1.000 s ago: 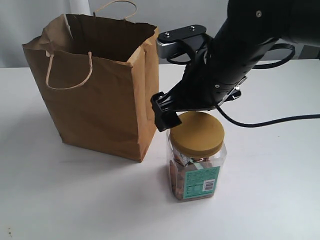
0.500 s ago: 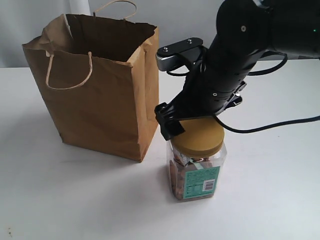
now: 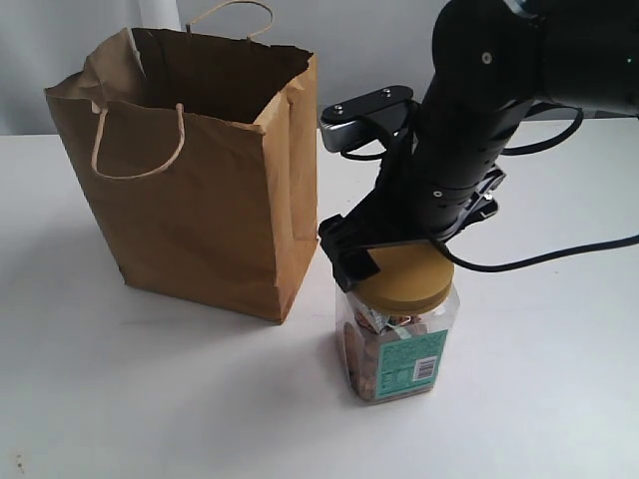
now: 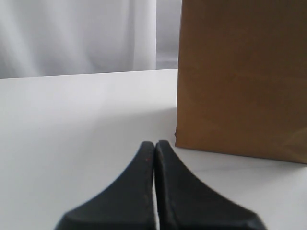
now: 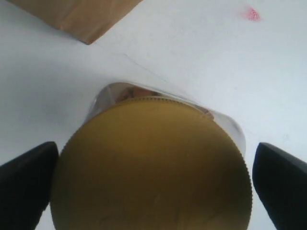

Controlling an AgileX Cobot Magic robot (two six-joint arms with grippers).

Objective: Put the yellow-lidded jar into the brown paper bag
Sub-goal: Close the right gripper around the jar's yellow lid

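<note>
The yellow-lidded jar (image 3: 399, 354) stands upright on the white table just right of the brown paper bag (image 3: 190, 190), which stands open-topped. My right gripper (image 3: 394, 261) is low over the jar, open, with one black finger (image 3: 347, 261) beside the lid's left edge and the other hidden behind the arm. In the right wrist view the yellow lid (image 5: 151, 167) fills the gap between both fingers (image 5: 26, 184) of the right gripper (image 5: 153, 187), very close to each. My left gripper (image 4: 154, 143) is shut and empty, low over the table near the bag's side (image 4: 240, 76).
A black cable (image 3: 559, 249) trails right from the right arm across the white table (image 3: 150, 399). A small red mark (image 5: 253, 14) lies on the table beyond the jar. A pale curtain (image 4: 76, 33) backs the scene.
My right gripper has come down and slightly right, so its fingers now straddle the lid. The jar has shifted a little to the right. The bag has not moved.
</note>
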